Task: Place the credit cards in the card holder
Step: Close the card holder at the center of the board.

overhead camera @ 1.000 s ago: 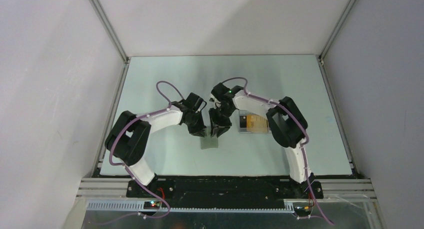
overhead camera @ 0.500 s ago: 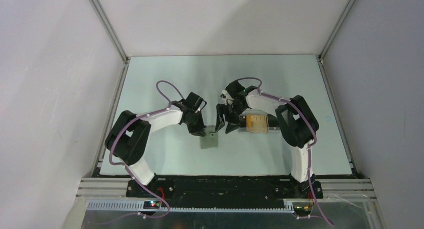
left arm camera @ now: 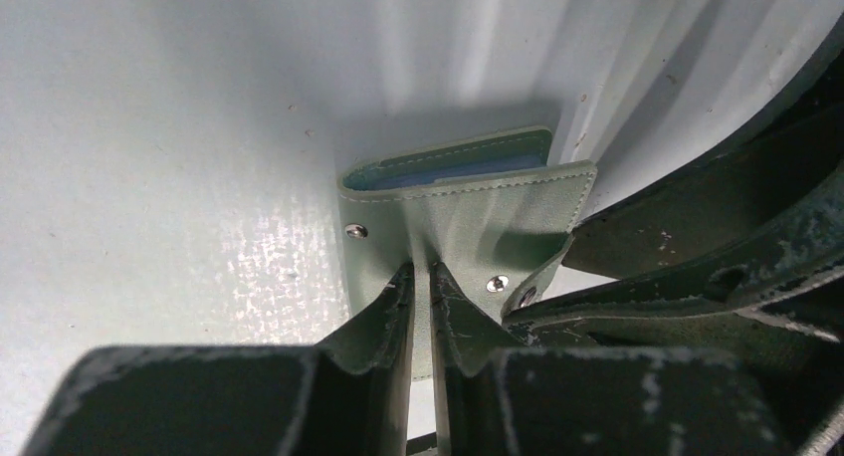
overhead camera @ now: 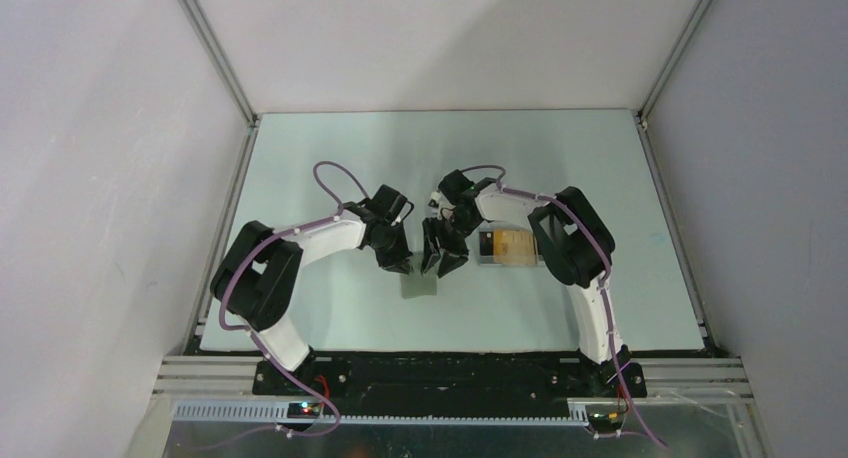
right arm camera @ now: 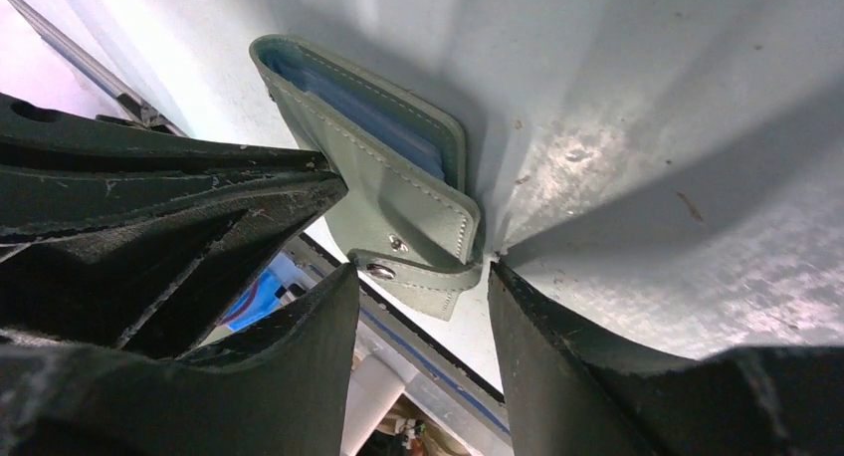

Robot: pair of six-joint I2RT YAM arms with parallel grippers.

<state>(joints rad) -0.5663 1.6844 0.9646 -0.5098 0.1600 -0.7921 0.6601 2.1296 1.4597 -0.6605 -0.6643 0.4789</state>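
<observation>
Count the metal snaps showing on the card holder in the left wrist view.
3 snaps on the card holder: one left of the left gripper, one right of it, one on the snap tab. Others may be hidden.

The wallet (left arm camera: 478, 192) is pressed on its grey-green front flap by the fingers of the left gripper (left arm camera: 420, 277). A bluish lining is seen in the gap between flap and back panel. Two metal studs (left arm camera: 355, 231) are shown on the flap. The snap tab (left arm camera: 537, 282) is flanked by the right arm's fingers (left arm camera: 697, 207). A pale table (left arm camera: 169, 127) is seen beneath.
</observation>
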